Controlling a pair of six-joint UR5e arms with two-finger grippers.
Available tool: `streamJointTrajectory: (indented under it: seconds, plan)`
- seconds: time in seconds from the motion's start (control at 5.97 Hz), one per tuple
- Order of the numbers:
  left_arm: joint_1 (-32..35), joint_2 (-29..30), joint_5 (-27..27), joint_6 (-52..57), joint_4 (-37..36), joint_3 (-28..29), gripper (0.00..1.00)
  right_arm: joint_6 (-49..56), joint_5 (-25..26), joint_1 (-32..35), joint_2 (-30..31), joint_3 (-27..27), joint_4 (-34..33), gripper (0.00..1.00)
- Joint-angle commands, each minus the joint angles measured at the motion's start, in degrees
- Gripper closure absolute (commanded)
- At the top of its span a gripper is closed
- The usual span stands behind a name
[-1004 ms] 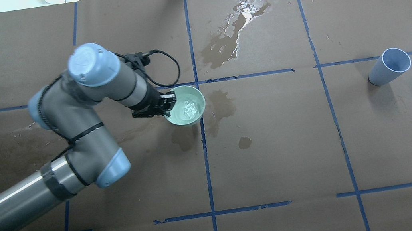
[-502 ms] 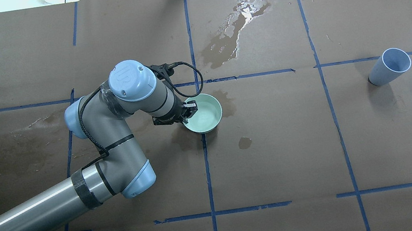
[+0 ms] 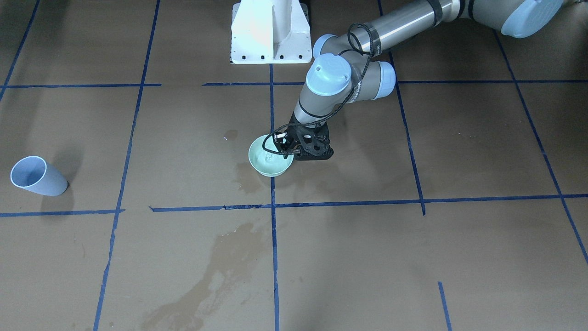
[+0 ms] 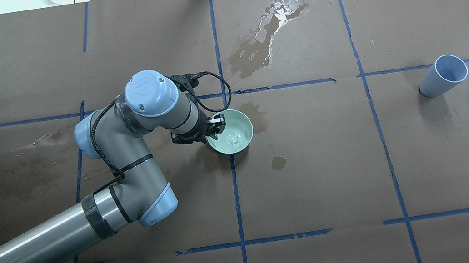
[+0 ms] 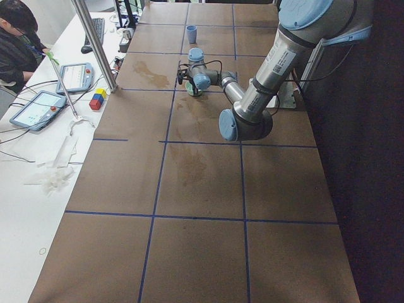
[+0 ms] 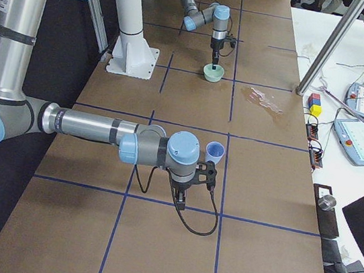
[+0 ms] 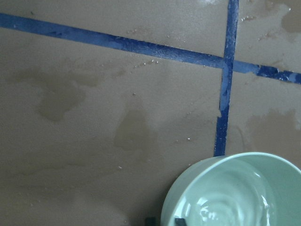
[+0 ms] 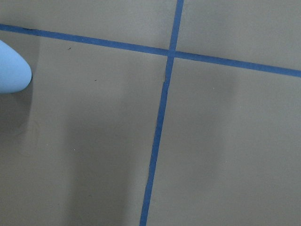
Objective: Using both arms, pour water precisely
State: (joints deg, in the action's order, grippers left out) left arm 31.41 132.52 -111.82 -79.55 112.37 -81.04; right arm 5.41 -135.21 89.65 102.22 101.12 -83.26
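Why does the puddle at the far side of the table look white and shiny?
Overhead view: the clear spilled puddle on the brown paper probably mirrors a lamp, so it glares white; the water in the pale green round bowl glints too. Front-facing view: that puddle looks dull and dark, without glare.
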Motion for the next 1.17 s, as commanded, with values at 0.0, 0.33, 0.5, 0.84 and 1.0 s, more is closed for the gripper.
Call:
streamJointTrajectory:
  seconds: [0.0,0.33,0.5,0.84,1.0]
  plan:
    - [1.4,-0.6,-0.8,0.1,-1.6,-3.1,0.07,-0.4,-0.1,0.0,0.0,0.1,4.1,0.00]
    - [6.1,-7.7,-7.6,5.1,-10.4,-14.9,0.01,-0.4,-0.1,-1.0,0.0,0.2,6.2,0.00]
    - [9.6,-12.5,-9.4,11.8,-14.7,-20.5,0.01,-0.4,-0.1,-1.8,-0.1,0.3,6.2,0.00]
    - [12.0,-18.9,-9.6,22.2,-14.9,-22.7,0.00,-12.9,-0.6,-3.6,-0.1,4.0,7.7,0.00]
    - [12.0,-19.0,-9.6,21.9,-14.9,-22.8,0.00,-25.8,-0.2,-8.4,0.0,8.7,10.3,0.00]
